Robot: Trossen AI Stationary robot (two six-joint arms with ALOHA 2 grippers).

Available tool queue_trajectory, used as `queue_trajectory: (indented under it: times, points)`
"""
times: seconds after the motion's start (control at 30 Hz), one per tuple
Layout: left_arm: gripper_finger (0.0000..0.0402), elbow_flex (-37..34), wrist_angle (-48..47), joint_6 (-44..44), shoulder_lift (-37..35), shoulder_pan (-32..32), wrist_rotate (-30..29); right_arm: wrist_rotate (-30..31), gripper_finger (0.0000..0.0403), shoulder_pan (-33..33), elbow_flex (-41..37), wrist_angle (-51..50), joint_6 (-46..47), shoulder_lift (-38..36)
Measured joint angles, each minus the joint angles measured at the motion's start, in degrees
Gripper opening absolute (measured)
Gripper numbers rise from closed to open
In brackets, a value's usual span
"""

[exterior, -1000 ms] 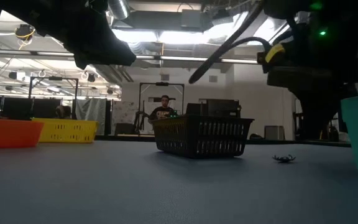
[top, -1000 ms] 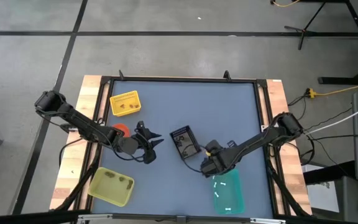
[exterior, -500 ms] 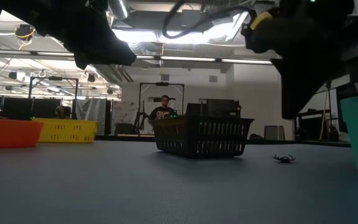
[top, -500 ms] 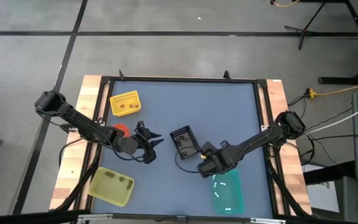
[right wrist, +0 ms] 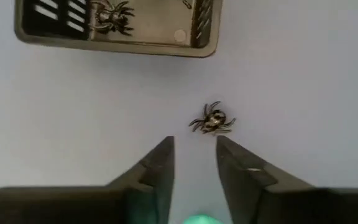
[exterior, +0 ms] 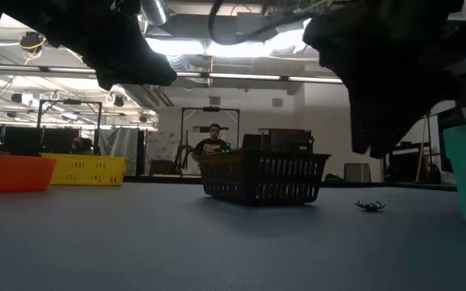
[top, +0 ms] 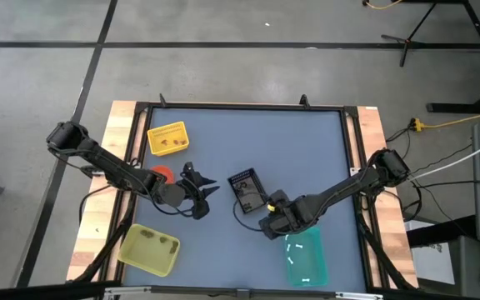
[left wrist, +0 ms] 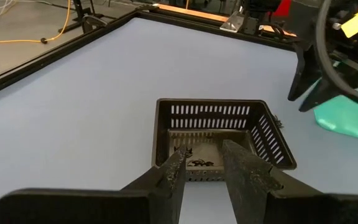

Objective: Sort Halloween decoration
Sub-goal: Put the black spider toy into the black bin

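From above, the right gripper (top: 267, 225) is hanging between the black basket (top: 245, 188) and the teal tray (top: 307, 257), which is already holding white trinkets (top: 298, 260); the yellow bin (top: 167, 139) and the yellow-green tray (top: 149, 248) are also showing sorted pieces. At table level, a dark spider (exterior: 370, 206) is lying loose on the mat. The left gripper (left wrist: 202, 163), jaws parted and empty, is facing the basket, where trinkets are remaining. The right wrist camera is showing parted, empty jaws just short of the spider (right wrist: 212, 119).
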Motion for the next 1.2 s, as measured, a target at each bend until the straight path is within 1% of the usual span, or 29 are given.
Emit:
queue_trajectory:
  times: [0.13,0.3,0.37,0.53,0.8,0.9,1.2]
  points:
    - [0.0092,0.0,0.0,0.02,0.0,0.0,0.0,-0.84,0.0162,0.02,0.0,3.97,-0.12,0.02]
    - [0.0092,0.0,0.0,0.07,0.0,0.0,0.0,-0.68,0.0188,0.09,0.0,8.95,-0.99,0.08]
    - [0.0092,0.0,0.0,0.07,0.0,-0.02,0.0,-0.61,0.019,0.09,0.0,10.13,-0.15,0.52]
    - [0.0092,0.0,-0.02,0.09,0.0,-0.02,0.0,-0.72,0.0191,0.09,0.09,8.59,6.48,1.19]
    - [0.0092,0.0,-0.15,0.11,0.0,-0.02,0.02,-0.39,0.0191,0.02,0.0,2.13,16.37,3.02]
    - [0.0092,0.0,-0.15,0.13,0.0,0.0,-0.02,0.43,0.0191,0.02,0.0,-0.56,18.25,3.4]
    - [0.0092,0.0,-0.3,0.13,0.0,0.0,0.0,3.01,0.0191,0.02,0.02,-1.11,19.9,3.64]
